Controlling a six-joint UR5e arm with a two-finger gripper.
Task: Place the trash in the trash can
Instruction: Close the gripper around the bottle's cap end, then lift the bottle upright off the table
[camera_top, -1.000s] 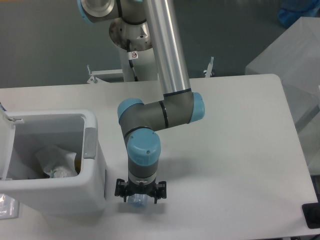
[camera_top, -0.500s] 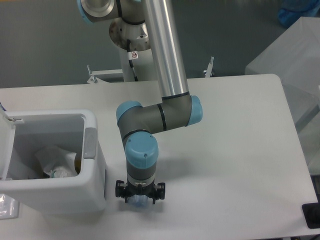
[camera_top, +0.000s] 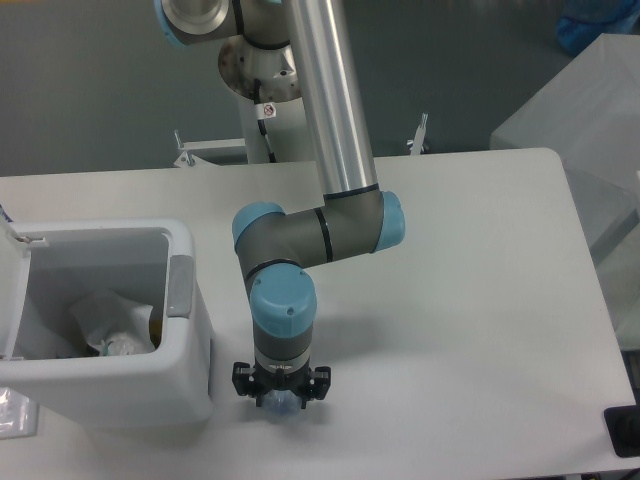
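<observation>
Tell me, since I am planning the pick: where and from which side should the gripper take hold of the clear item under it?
From straight above, as the gripper is already posed. Only a bluish clear bit of the trash shows between the fingers, right of the trash can; the wrist hides the rest. It seems to sit low on the table, so a top-down pinch across that part looks best.

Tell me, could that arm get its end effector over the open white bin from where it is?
Probably yes. The trash can sits just beside the end effector, its top open, and nothing stands between them on the table.
</observation>
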